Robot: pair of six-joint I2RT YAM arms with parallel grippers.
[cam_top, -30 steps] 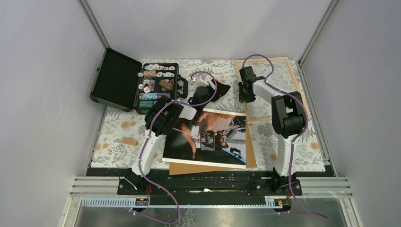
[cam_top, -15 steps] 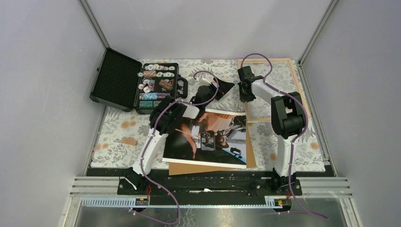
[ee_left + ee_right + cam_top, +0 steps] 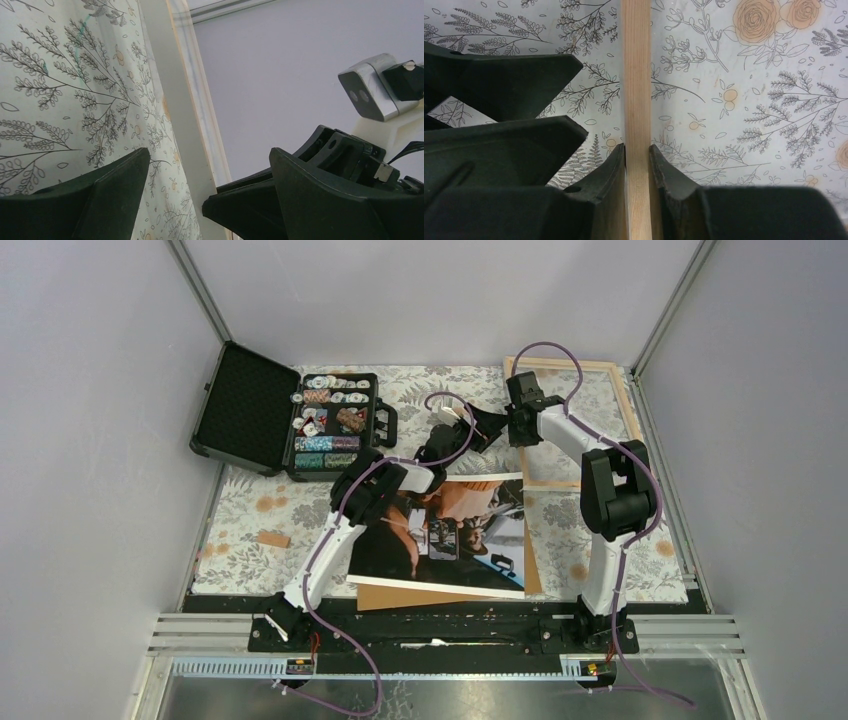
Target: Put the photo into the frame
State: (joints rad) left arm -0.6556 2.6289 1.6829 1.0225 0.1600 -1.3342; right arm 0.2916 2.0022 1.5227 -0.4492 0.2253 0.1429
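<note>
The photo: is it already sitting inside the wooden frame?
No, the photo lies face up on the brown board, outside the frame, which sits farther back on the right.

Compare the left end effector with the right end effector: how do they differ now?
The left end effector is wide open; the right end effector is nearly closed. The left one holds nothing, while the right one pinches the light-wood rail of the frame from both sides. Both are black and close to that rail.
</note>
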